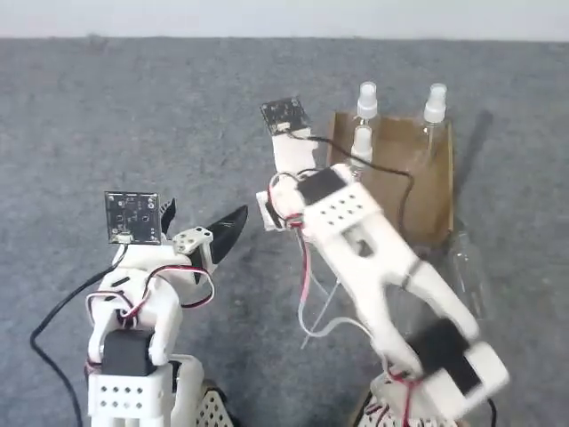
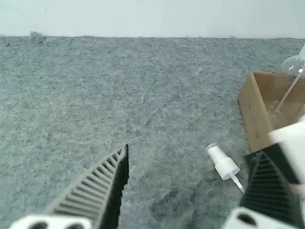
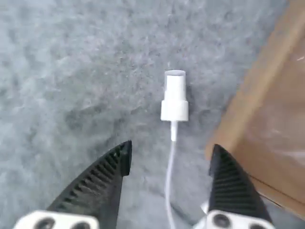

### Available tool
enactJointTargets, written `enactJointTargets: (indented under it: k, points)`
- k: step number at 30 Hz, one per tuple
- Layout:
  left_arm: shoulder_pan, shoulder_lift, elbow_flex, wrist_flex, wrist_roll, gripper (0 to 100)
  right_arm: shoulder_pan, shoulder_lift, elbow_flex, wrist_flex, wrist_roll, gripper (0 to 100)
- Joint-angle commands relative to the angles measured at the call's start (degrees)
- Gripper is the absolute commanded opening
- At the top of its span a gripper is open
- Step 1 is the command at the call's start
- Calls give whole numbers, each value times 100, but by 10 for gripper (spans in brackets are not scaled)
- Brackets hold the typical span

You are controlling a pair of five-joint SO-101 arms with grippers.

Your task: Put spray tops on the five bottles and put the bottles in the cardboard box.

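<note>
Three bottles stand upright in the cardboard box (image 1: 436,200), each with a spray top fitted. The far-left bottle (image 1: 367,105) and far-right bottle (image 1: 436,108) are against the box's far wall, and the near-left bottle (image 1: 362,144) is just in front of the first. A clear bottle (image 1: 468,267) lies on its side on the grey carpet (image 1: 133,116), just beside the box's near right corner. Whether it has a top on, you cannot tell from the high view.

Your right gripper (image 3: 171,150) hangs low over the carpet with its jaws part open and nothing between the pads. The loose spray top (image 3: 175,102) lies flat on the carpet just ahead of it, close to the box's outer left wall but not touching it. Its head points away from the gripper. Its thin dip tube trails back into the gap between the open jaws, apart from both fingers.

Your left gripper (image 2: 192,151) is wide open and holds nothing. It is raised above bare carpet, well left of the box. From its wrist view the same spray top sits off toward the box side, near that jaw's tip.
</note>
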Motion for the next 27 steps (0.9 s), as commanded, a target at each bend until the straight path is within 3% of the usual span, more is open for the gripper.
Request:
enactJointTargets:
  k: [1,6,11,14,20,27]
  points:
    - [9,-62,-92,-167,62,371,426,-1464,-79,602,712,128]
    - [9,-53,-92,-167,62,371,1385,-2844,-79,1578,1899,88]
    - [141,-35,-127,-132,44,371,3407,-3134,-18,2220,3077,88]
    - [369,-35,-136,-62,44,360,4374,-2870,352,1912,3596,88]
    - [589,-26,-338,176,35,301,5411,-2141,1644,813,4325,163]
    - [738,1670,-1314,202,-123,301,5771,-1763,2646,-330,4387,213]
